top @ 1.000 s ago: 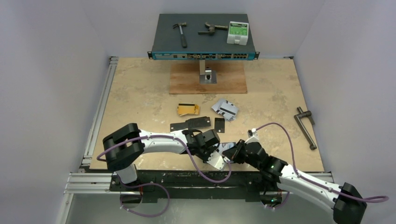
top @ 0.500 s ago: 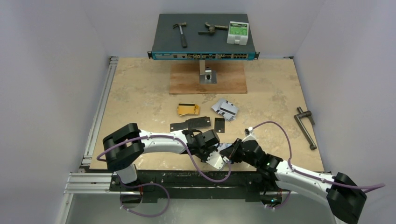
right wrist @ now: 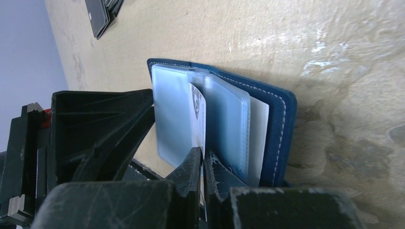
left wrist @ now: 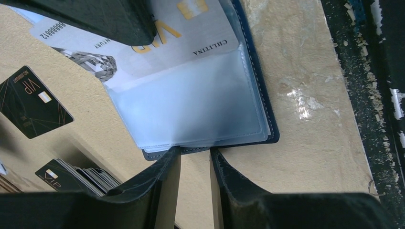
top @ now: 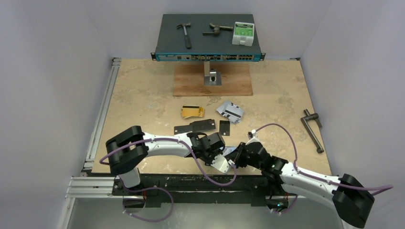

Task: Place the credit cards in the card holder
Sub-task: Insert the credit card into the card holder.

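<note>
The card holder [left wrist: 265,112] is seen lying open at the near edge of the desk [top: 143,95], about midway along it, with its clear sleeves [left wrist: 191,109] turned upward and its navy cover flat on the surface. A silver VIP card [left wrist: 200,45] is pinched in the right claw [right wrist: 203,156], whose jaws are pressed together on it, and one end of the card is tucked into the mouth of a sleeve while the rest is left outside. The left claw [left wrist: 194,155] is set at the opposite edge of the holder; its jaws are spread slightly, bare desk is visible between them, and both tips are placed against the holder's border. Farther toward the middle of the desk the remaining credit cards are scattered: gold ones [top: 192,111] to the left, a silver-grey heap [top: 230,111] to the right of them, and black ones [top: 198,126] just nearer, between those and the claws. At the far edge a wooden board [top: 191,83] is laid, and behind it a network switch [top: 208,43] is placed with a hammer [top: 184,34] on its top. A metal crank [top: 311,130] is left near the right edge.
</note>
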`<action>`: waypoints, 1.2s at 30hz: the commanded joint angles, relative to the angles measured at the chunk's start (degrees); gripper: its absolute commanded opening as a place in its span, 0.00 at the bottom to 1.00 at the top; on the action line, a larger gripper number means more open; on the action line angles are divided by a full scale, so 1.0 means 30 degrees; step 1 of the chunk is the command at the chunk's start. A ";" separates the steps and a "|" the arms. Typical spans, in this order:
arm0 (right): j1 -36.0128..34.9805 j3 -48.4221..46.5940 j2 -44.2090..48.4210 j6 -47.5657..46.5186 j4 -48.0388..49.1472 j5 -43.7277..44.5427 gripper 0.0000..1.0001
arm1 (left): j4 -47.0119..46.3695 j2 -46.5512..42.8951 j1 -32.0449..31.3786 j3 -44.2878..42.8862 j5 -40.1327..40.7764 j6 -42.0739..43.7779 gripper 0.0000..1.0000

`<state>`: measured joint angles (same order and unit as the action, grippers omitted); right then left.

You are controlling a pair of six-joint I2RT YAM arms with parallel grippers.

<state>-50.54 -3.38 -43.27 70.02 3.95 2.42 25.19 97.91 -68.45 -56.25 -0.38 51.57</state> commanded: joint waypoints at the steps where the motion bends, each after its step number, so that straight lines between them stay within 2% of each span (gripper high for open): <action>1: -0.0115 -0.0053 -0.1333 -0.0998 -0.1757 -0.1848 0.00 | -0.0855 0.0615 -0.0211 -0.0398 -0.0413 -0.0368 0.28; 8: -0.0115 -0.0495 -0.0127 -0.1167 -0.3998 -0.1801 0.00 | -0.1378 0.0559 0.0027 -0.0270 0.0057 -0.0411 0.29; 12: -0.0115 0.0047 -0.0193 -0.0967 -0.3032 -0.2123 0.00 | -0.1453 0.0672 0.0139 -0.0377 0.0066 -0.0397 0.30; 18: -0.0113 -0.0528 -0.2554 -0.1275 -0.1441 -0.0955 0.00 | -0.1291 0.0674 0.0139 -0.0407 -0.0031 -0.0491 0.30; 30: -0.0108 -0.1178 -0.0732 -0.0650 -0.3641 0.1342 0.00 | -0.0804 0.0672 0.0139 -0.0169 -0.0803 -0.0189 0.30; 36: -0.0111 -0.1555 -0.1783 -0.0806 -0.3665 0.2139 0.03 | -0.0620 0.0675 0.0139 -0.0243 -0.1187 -0.0001 0.29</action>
<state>-51.00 -7.09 -45.67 68.99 -0.62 2.74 23.81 98.48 -67.90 -56.53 0.49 51.59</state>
